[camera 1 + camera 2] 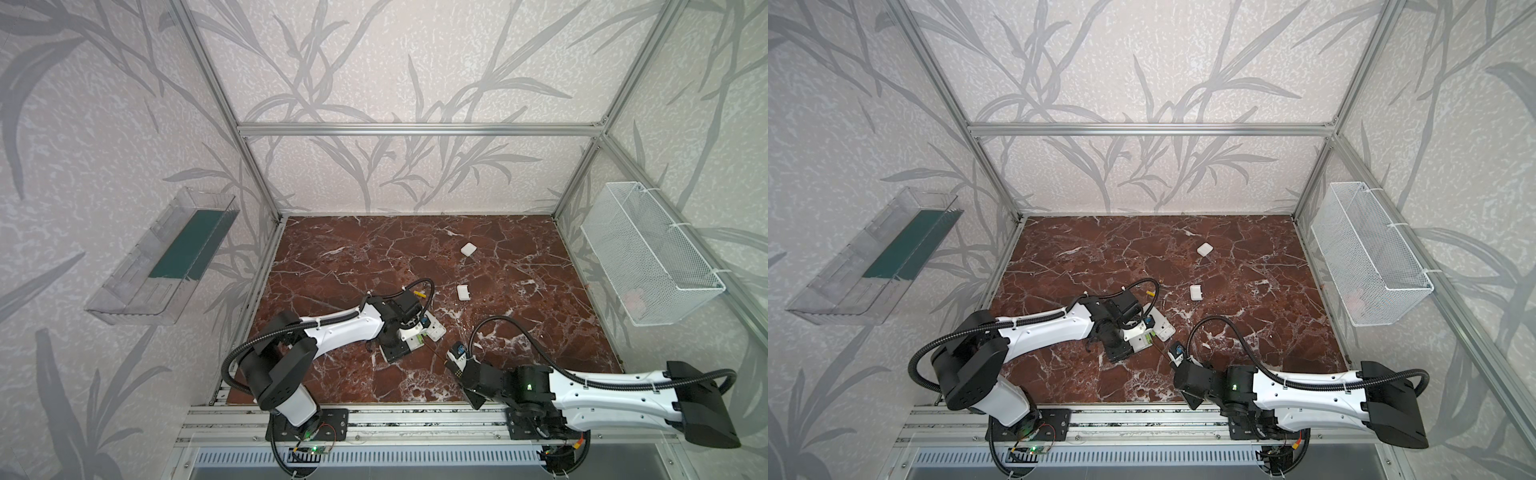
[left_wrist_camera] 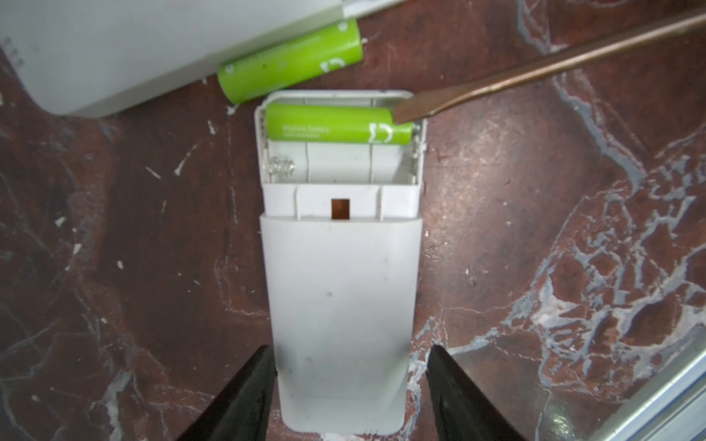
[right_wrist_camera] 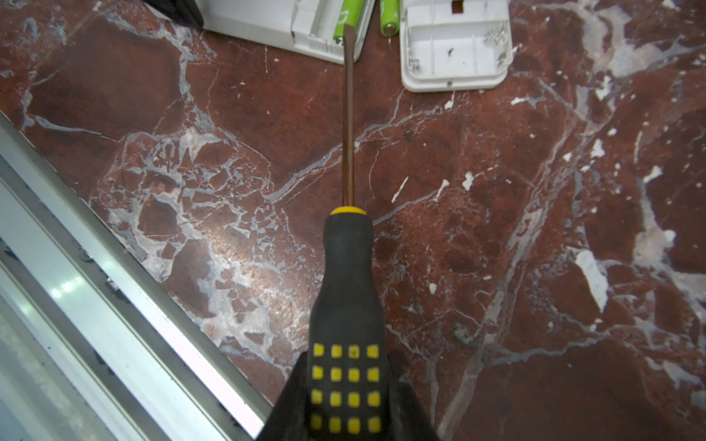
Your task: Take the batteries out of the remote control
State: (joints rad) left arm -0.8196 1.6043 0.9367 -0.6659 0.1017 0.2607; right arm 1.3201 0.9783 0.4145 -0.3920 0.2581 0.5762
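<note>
Met the aluminium rail (image 3: 95, 267) nearest, along the marble table's (image 3: 496, 229) front edge, bare stone beyond it. Found the right gripper (image 3: 347, 414) clamped on the black-and-yellow screwdriver (image 3: 347, 298), with the blade tip laid against one end of the lime-green battery (image 2: 338, 126) seated in the open compartment of the remote (image 2: 340, 305). Saw the left gripper (image 2: 349, 349) spread wide astride that remote's closed end, one finger (image 2: 252, 389) at its side, a sliver of table visible inside the opposite finger. Noted a loose lime-green battery (image 2: 290, 61) flat on the table, tight between the remote's end and a second remote (image 2: 114, 49) cut off by the frame. Spotted, farther out, a nearer white cover (image 1: 464, 291) and a farther white cover (image 1: 468, 249), well apart from both arms, open marble around them. Passed a wire basket (image 1: 652, 257) on the right wall and a clear tray (image 1: 162, 257) on the left wall. Could not make out a small yellow thing (image 1: 419, 293) just beyond the left wrist, nor most of the remote under the left arm in both top views.
</note>
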